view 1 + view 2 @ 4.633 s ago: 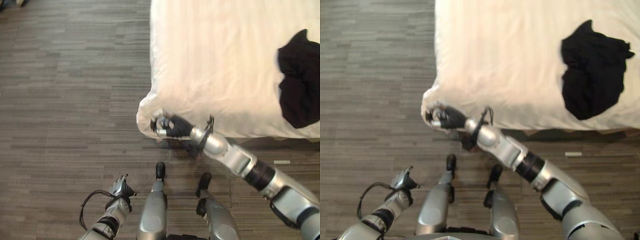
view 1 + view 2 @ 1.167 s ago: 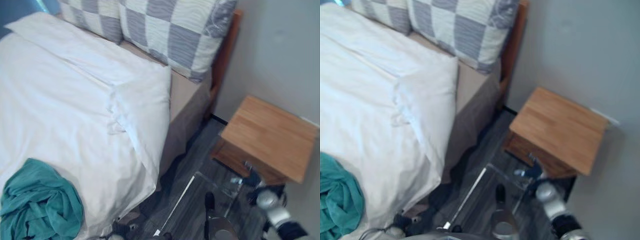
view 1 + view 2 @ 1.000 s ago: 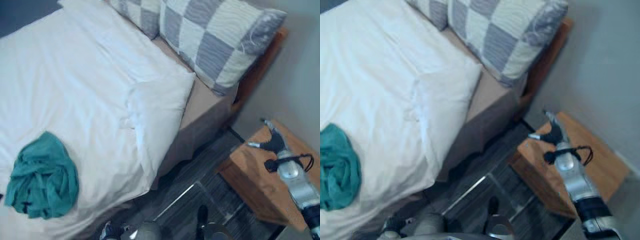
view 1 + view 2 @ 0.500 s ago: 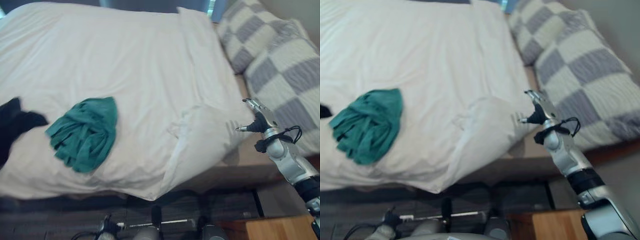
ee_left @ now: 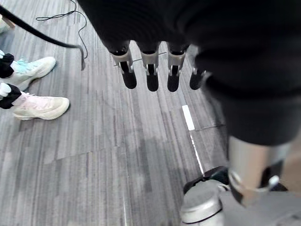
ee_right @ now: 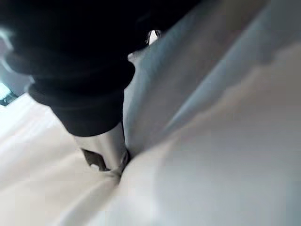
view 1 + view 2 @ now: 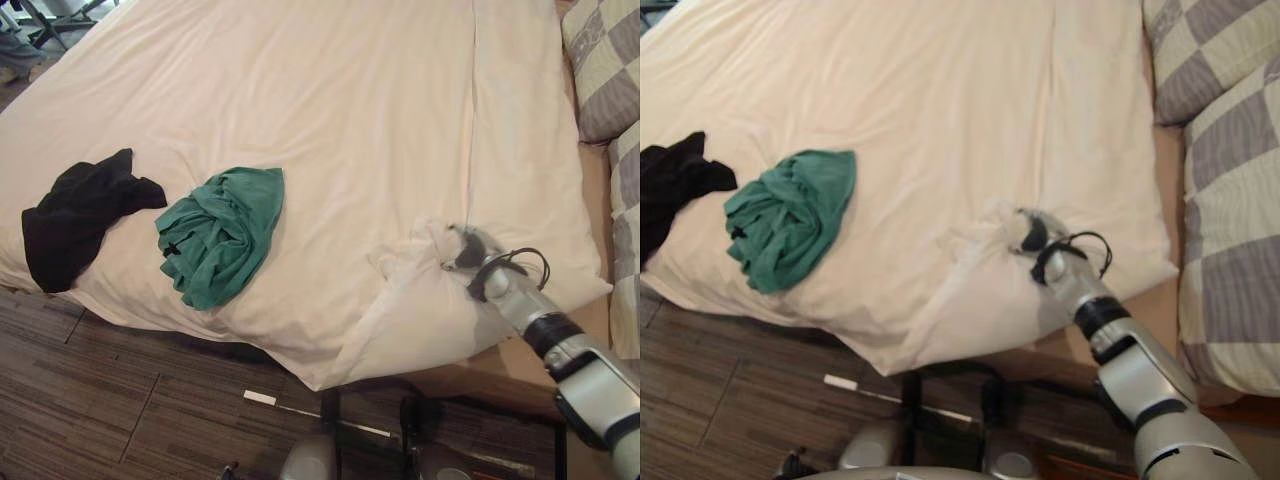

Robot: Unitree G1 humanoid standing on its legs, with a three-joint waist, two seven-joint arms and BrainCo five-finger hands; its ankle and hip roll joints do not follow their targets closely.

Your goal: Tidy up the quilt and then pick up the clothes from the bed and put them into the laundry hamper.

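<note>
A white quilt (image 7: 330,110) covers the bed, with its near corner by the pillows folded back and bunched. My right hand (image 7: 465,250) lies on that bunch, fingers still nearly spread but closing on the gathered cloth (image 7: 990,228); the right wrist view has its thumb (image 6: 106,153) sunk in white folds. A crumpled teal garment (image 7: 220,235) lies on the quilt near the front edge. Left of it a black garment (image 7: 80,215) lies near the edge. My left hand (image 5: 150,70) hangs low over the floor, fingers straight, holding nothing.
Grey-and-white checked pillows (image 7: 1220,150) lie at the head of the bed on the right. Dark wood floor (image 7: 100,400) runs along the bed's front edge, with a small white strip (image 7: 260,398) on it. A person's pale shoes (image 5: 40,106) stand on the floor near my left hand.
The camera has swung across the bed. My right hand, held open above the folded corner half a second ago, has come down onto it and is starting to close on the cloth.
</note>
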